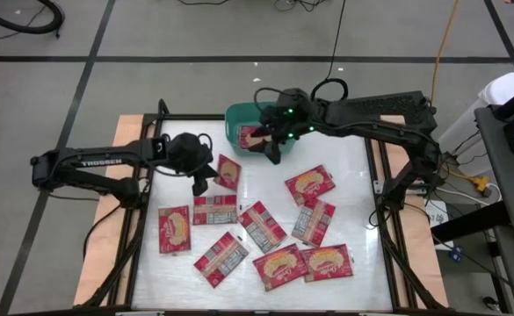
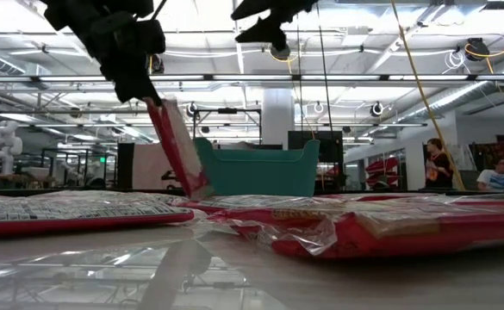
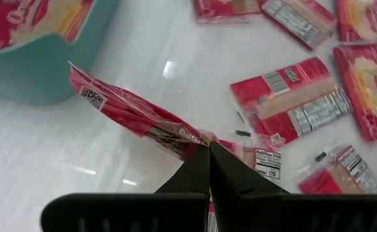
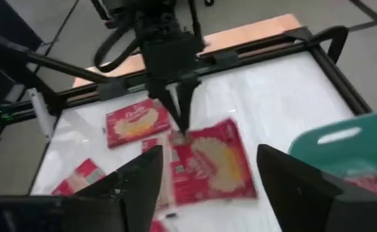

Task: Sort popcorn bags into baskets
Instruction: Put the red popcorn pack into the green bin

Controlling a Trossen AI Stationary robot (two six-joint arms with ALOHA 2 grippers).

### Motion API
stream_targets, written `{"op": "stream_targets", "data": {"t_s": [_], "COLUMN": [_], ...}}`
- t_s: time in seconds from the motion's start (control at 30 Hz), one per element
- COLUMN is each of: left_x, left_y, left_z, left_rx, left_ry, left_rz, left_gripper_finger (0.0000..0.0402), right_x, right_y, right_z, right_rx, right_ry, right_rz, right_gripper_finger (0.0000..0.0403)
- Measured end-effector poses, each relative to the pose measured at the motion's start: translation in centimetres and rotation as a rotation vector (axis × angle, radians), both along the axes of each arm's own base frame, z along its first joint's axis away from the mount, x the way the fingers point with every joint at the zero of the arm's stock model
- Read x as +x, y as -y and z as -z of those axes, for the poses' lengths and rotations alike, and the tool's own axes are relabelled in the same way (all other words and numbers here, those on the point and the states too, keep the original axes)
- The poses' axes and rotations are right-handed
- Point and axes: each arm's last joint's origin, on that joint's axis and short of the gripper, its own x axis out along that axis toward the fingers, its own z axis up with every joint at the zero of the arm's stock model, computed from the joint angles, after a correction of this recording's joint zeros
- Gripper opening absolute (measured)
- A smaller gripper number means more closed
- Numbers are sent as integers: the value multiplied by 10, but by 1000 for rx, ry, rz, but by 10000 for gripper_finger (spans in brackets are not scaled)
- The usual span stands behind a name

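Observation:
My left gripper (image 1: 200, 184) is shut on a red popcorn bag (image 1: 228, 173), just to the near left of the teal basket (image 1: 237, 116). In the low view the bag (image 2: 179, 151) slants down below the gripper (image 2: 146, 93) in front of the basket (image 2: 256, 169). Another bag (image 1: 250, 136) lies inside the basket. My right gripper (image 4: 207, 187) hovers open and holds nothing, above the basket's near right side (image 1: 271, 151). Several more bags (image 1: 278, 266) lie flat on the white table. My left gripper pinches the bag's upper end (image 3: 189, 138) between its two fingertips (image 4: 178, 122), which slant down from the table's left side. The bag hangs tilted below them. Whether its lower end (image 2: 202, 193) touches the table cannot be told.
Loose bags cover the table's near half, among them one at the left (image 1: 174, 228) and one at the right (image 1: 309, 184). A dark frame (image 1: 381, 175) borders the table. People (image 2: 495, 175) sit in the room beyond the far edge.

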Motion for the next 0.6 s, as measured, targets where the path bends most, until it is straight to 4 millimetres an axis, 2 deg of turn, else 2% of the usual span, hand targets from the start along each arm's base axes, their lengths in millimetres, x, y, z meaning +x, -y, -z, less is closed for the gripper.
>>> {"op": "stream_targets", "data": {"t_s": [0.2, 0.47, 0.6], "left_x": [10, 19, 23], "left_y": [10, 21, 26], "left_z": [-7, -6, -9], "left_rx": [111, 169, 179], "left_ry": [102, 139, 177], "left_rz": [126, 214, 234], "left_gripper_finger": [0, 0, 0], "right_x": [25, 44, 51], "right_y": [7, 10, 8], "right_z": [31, 67, 82], "right_rx": [25, 10, 66], "right_ry": [-18, -66, -89], "right_rz": [-111, -239, -294], "right_gripper_finger": [278, 279, 272]}}
